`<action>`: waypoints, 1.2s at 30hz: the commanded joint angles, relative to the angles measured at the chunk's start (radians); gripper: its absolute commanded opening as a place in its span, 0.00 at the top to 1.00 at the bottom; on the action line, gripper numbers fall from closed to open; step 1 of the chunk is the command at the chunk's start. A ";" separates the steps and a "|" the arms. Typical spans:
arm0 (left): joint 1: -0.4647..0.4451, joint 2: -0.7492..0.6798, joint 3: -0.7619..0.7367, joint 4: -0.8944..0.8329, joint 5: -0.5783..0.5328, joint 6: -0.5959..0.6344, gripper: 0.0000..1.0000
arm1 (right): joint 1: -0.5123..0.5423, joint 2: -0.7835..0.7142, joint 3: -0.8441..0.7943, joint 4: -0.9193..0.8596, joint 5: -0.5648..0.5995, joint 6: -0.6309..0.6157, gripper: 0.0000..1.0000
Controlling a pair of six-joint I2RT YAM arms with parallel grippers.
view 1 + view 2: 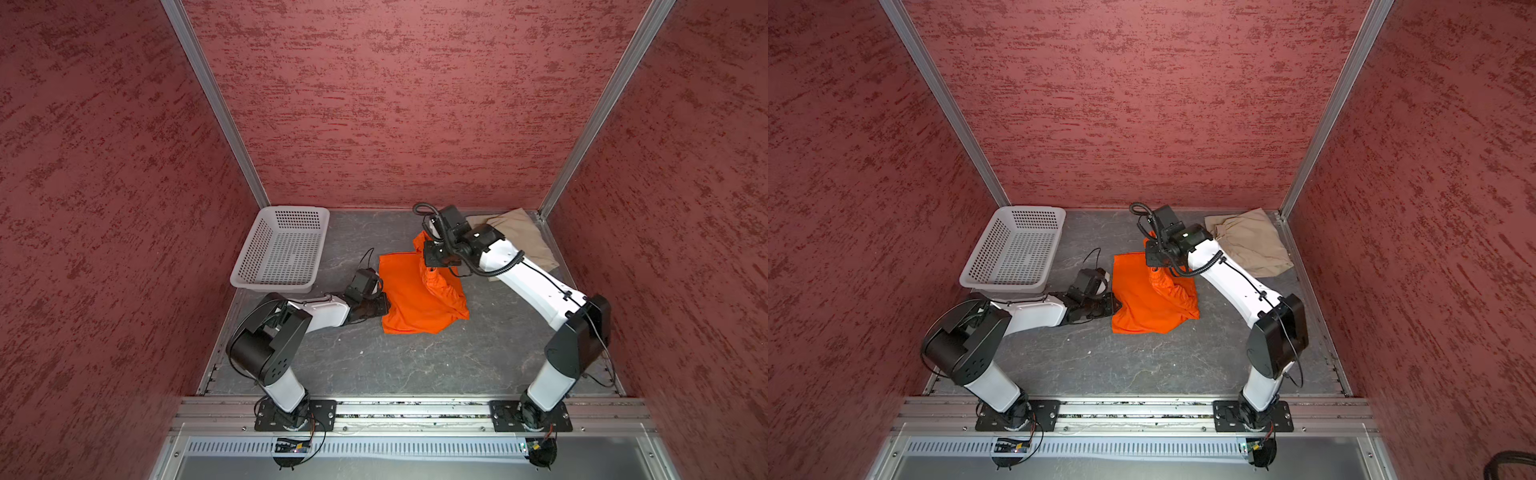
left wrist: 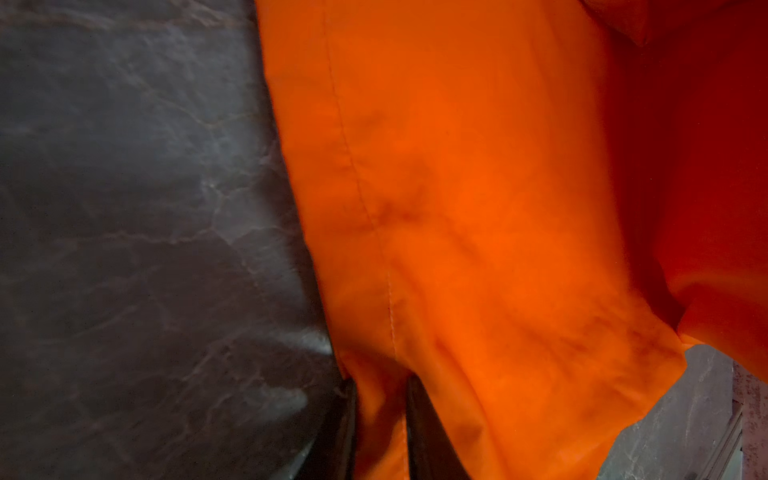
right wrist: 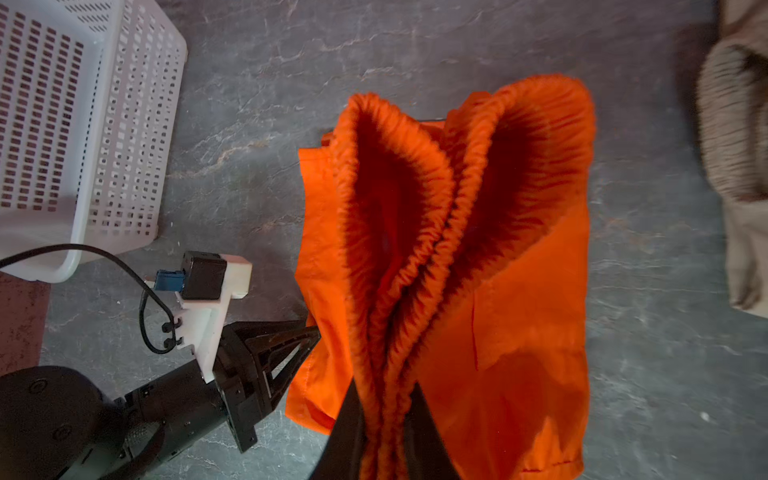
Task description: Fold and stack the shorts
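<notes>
The orange shorts (image 1: 409,299) (image 1: 1142,303) lie mid-table, with their gathered waist pulled up off the surface. My right gripper (image 1: 434,262) (image 1: 1156,259) (image 3: 388,415) is shut on that bunched waistband (image 3: 415,257), which hangs in folds from the jaws. My left gripper (image 1: 384,305) (image 1: 1116,305) (image 2: 382,415) lies low at the shorts' left edge, its fingers closed on the hem cloth. The right wrist view shows its tips (image 3: 309,336) meeting at that edge. The beige shorts (image 1: 525,241) (image 1: 1252,245) (image 3: 735,145) lie crumpled in the far right corner, partly behind the right arm.
A white perforated basket (image 1: 253,249) (image 1: 988,249) (image 3: 133,145) stands at the far left, just behind the left arm. Red walls close in three sides. Bare grey table (image 1: 395,361) stretches in front of the orange shorts.
</notes>
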 commanded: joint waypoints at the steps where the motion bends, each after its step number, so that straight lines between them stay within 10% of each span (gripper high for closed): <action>1: -0.003 0.022 -0.006 -0.042 -0.032 0.008 0.76 | 0.047 0.048 0.029 0.113 -0.031 0.058 0.86; 11: 0.002 -0.039 -0.011 -0.084 -0.052 0.002 0.71 | 0.109 0.260 -0.041 0.338 -0.110 0.133 0.76; 16: 0.017 -0.154 -0.031 -0.184 -0.100 -0.019 0.64 | 0.121 0.340 -0.046 0.440 -0.205 0.165 0.52; 25: 0.132 -0.447 -0.017 -0.270 -0.056 -0.035 0.55 | 0.100 0.119 -0.122 0.567 -0.222 0.158 0.41; 31: 0.150 -0.452 0.058 -0.221 0.043 -0.004 0.60 | 0.033 -0.061 -0.368 0.667 -0.241 0.196 0.46; 36: 0.128 -0.319 0.142 -0.156 0.142 0.002 0.67 | 0.013 -0.061 -0.518 0.701 -0.293 0.211 0.73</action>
